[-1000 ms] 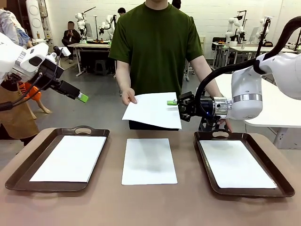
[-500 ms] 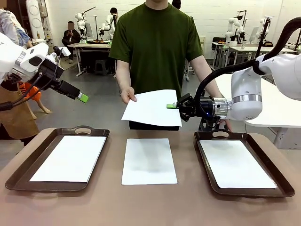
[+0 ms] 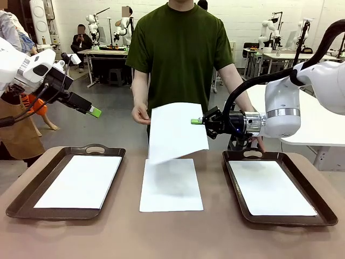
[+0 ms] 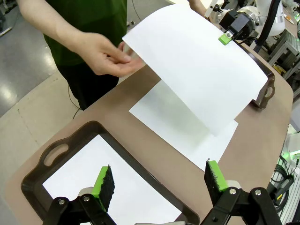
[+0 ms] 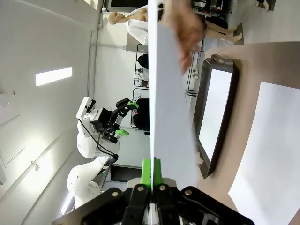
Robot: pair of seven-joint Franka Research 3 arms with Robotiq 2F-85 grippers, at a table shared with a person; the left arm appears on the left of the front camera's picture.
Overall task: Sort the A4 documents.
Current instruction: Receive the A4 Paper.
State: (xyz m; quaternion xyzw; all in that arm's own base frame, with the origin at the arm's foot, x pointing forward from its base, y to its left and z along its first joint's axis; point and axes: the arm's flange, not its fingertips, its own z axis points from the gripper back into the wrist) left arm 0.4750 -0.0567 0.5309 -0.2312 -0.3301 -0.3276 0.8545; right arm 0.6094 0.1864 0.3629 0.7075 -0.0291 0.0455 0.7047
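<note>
The right gripper holds one A4 sheet in mid-air above the table.
The left tray and right tray carry sorted sheets, likely as bins; a middle sheet lies between them. The A4 sheet is pinched tight by its right edge and sags leftward, its long axis seemingly far-to-near. A person's hand is just beside it, apparently a handover. The left gripper gapes wide, empty.
</note>
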